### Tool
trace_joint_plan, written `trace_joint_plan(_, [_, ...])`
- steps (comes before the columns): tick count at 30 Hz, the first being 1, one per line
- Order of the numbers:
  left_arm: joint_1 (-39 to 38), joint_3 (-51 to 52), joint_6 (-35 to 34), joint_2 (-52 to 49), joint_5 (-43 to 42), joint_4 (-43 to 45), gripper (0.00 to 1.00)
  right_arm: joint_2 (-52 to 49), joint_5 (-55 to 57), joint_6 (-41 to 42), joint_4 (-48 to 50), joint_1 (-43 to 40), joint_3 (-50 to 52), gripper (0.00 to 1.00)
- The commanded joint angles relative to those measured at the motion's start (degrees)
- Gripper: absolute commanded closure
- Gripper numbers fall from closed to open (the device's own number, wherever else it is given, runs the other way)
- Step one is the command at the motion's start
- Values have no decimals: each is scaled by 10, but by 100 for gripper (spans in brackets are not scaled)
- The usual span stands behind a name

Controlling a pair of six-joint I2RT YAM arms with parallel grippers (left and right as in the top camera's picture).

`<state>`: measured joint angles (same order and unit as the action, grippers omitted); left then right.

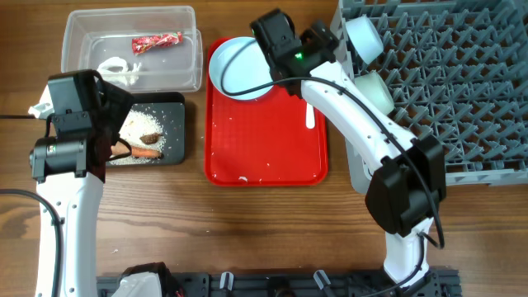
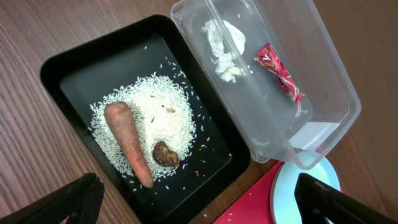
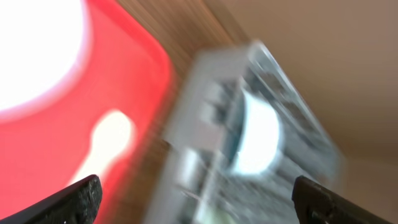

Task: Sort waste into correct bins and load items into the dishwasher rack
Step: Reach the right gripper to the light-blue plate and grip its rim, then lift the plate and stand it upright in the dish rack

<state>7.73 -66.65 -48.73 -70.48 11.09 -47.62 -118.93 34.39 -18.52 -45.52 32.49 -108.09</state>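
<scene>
L tool (image 2: 196,196): wide open, empty, above black tub (image 2: 87,78) w/ rice (image 2: 161,118), carrot (image 2: 127,140). R tool (image 3: 196,193): wide open, empty, above plate (image 1: 233,70) edge on red tray (image 1: 264,157), upper centre. Wrapper (image 1: 157,42) in clear tub (image 1: 99,29), upper left.

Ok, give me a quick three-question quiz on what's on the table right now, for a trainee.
1. How many bowls sit in the rack?
2. True or false: the wrapper lies in the clear tub.
3. Where is the plate? A) on the red tray; B) in the rack; C) in the clear tub.
Key: 1 two; 2 true; 3 A.
</scene>
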Motion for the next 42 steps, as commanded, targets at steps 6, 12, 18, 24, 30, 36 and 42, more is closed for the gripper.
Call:
trace_joint_plan(6, [0,-9,5,3,3,-1,0,-70,-367,340,90,-24,-20,0])
trace_joint_plan(12, [0,-9,5,3,3,-1,0,-130,-326,505,62,-44,-20,28])
trace_joint_plan(18, [0,-9,5,3,3,-1,0,-168,-303,518,49,-45,-17,49])
trace_joint_plan(24, [0,-9,5,3,3,-1,0,-189,-302,526,39,-45,-17,69])
trace_joint_plan(30, [0,-9,5,3,3,-1,0,-189,-303,526,14,-48,-17,96])
trace_joint_plan(36, [0,-9,5,3,3,-1,0,-104,-305,455,-31,-71,-17,96])
trace_joint_plan(42, [0,-9,5,3,3,-1,0,133,-134,315,-54,-76,-17,96])
